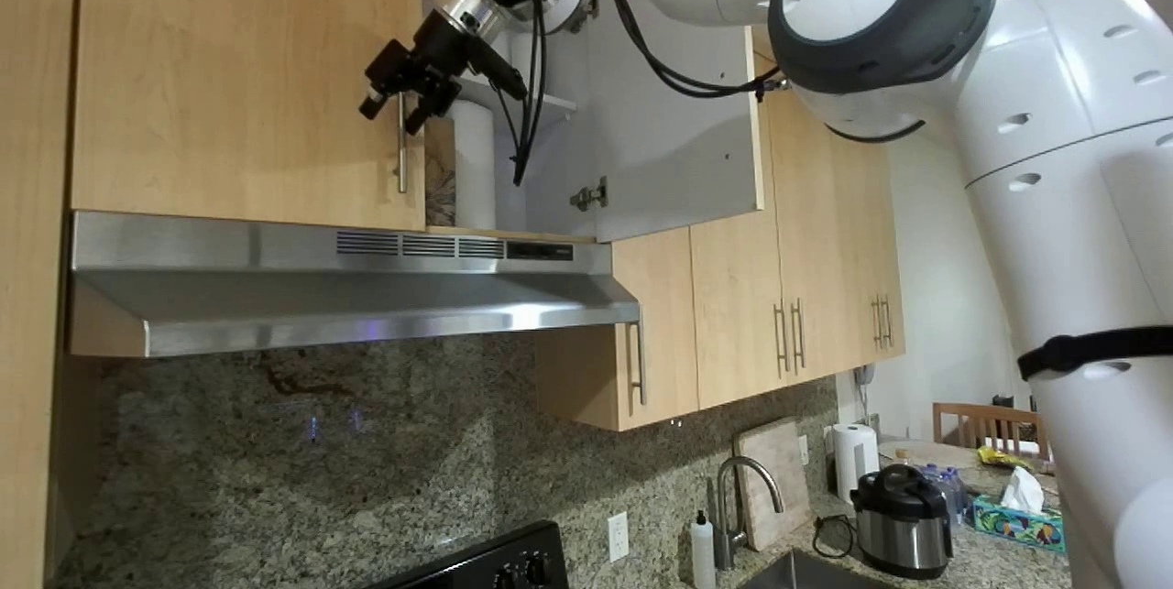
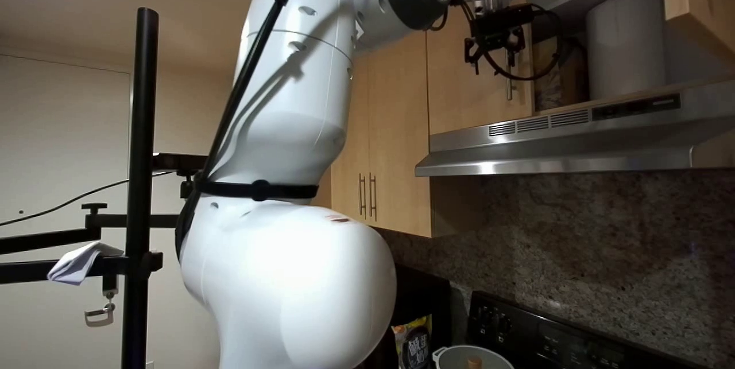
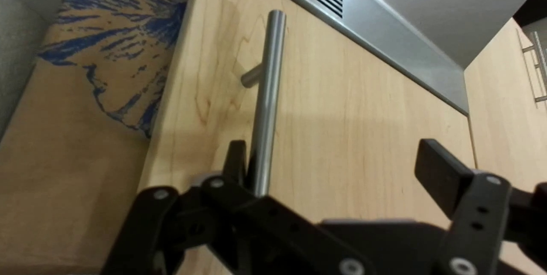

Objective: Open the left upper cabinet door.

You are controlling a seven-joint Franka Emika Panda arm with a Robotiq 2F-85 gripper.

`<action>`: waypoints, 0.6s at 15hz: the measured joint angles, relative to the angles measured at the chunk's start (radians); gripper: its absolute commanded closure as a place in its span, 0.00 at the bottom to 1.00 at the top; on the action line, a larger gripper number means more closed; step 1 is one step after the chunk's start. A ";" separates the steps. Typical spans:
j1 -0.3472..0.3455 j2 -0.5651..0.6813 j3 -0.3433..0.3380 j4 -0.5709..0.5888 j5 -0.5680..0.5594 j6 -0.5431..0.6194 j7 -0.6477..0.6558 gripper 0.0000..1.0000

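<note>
The left upper cabinet door (image 1: 229, 67) sits closed above the range hood (image 1: 357, 298), its bar handle (image 3: 269, 99) near its lower right corner. The end effector (image 3: 333, 159) has its fingers apart with the bar handle between them; any contact is unclear. A cutting board (image 1: 790, 461) leans at the back edge of the surface (image 1: 994, 557).

Cannot see the top of the left upper cabinet door (image 1: 243, 76), cut off in both exterior views, nor one end of its bar handle (image 3: 267, 104), behind the gripper (image 3: 335, 159) in the wrist view. Cannot see the base of the pot (image 2: 451, 358), below an exterior view's edge.
</note>
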 measured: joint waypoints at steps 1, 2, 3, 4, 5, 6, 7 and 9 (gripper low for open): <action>-0.005 0.006 0.000 0.007 0.019 -0.004 -0.013 0.00; -0.009 0.011 0.000 0.013 0.037 -0.006 -0.022 0.00; -0.015 0.017 0.000 0.019 0.060 -0.009 -0.033 0.00; -0.020 0.023 0.000 0.027 0.083 -0.015 -0.046 0.00; -0.027 0.029 0.000 0.035 0.110 -0.025 -0.062 0.00; -0.036 0.034 0.000 0.045 0.139 -0.040 -0.082 0.00; -0.045 0.040 0.000 0.055 0.170 -0.056 -0.104 0.00; -0.065 0.054 0.000 0.078 0.228 -0.091 -0.146 0.00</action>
